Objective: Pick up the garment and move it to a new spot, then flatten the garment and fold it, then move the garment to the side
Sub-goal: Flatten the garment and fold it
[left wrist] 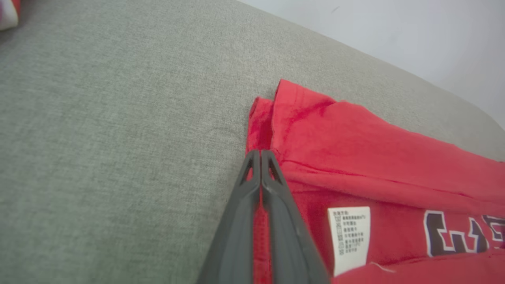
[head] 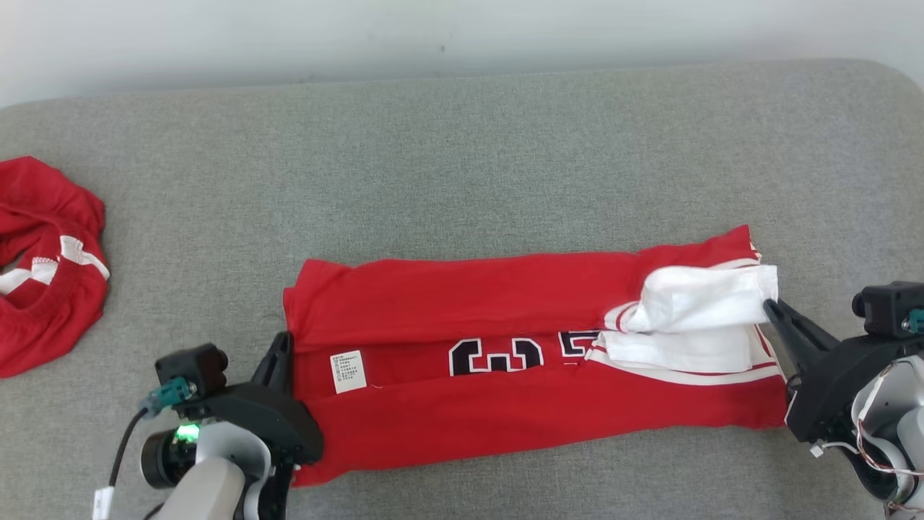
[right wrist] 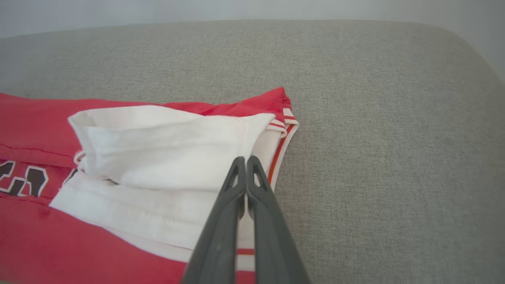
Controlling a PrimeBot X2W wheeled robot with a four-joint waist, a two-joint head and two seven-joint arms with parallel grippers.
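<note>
A red jersey (head: 469,296) (left wrist: 355,142) (right wrist: 79,252) lies folded into a long band across the near middle of a grey padded surface (head: 462,159). Both of its long edges are turned in toward the centre, where part of a dark, white-edged number (head: 497,355) (left wrist: 449,236) shows in the gap. A white label (head: 349,371) (left wrist: 349,238) sits near the band's left end, and white sleeves (head: 700,300) (right wrist: 165,154) lie folded over its right end. The left claw (head: 283,338) (left wrist: 256,154) is closed, fingers pressed together, its tip at the jersey's left edge just beside the label. The right claw (head: 769,303) (right wrist: 245,159) is likewise closed, its tip at the outer end of the upper white sleeve, by the red-striped trim. Whether either claw pinches any cloth cannot be told from these views. A second red garment (head: 43,289) with white trim lies crumpled at the far left of the surface, well apart from the jersey. A pale wall (head: 462,29) runs behind the surface's far edge.
</note>
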